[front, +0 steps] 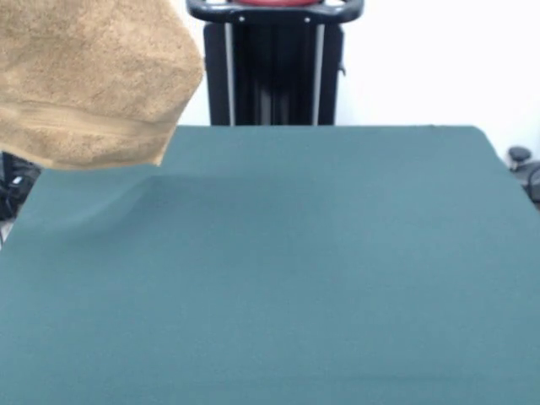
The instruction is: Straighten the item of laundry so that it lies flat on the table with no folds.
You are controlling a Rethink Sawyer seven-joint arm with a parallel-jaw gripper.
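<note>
The orange-tan terry towel hangs in the air at the upper left of the front view, above the table's far left corner. A woven border band runs across its lower part, and its bottom edge is clear of the surface. Its top runs out of the picture, so what holds it is hidden. A soft shadow lies on the green table just below it. The gripper does not show in this view. The white label is not visible.
The robot's black pedestal stands at the table's far side, top centre. Dark objects sit off the table at the right edge and at the left edge.
</note>
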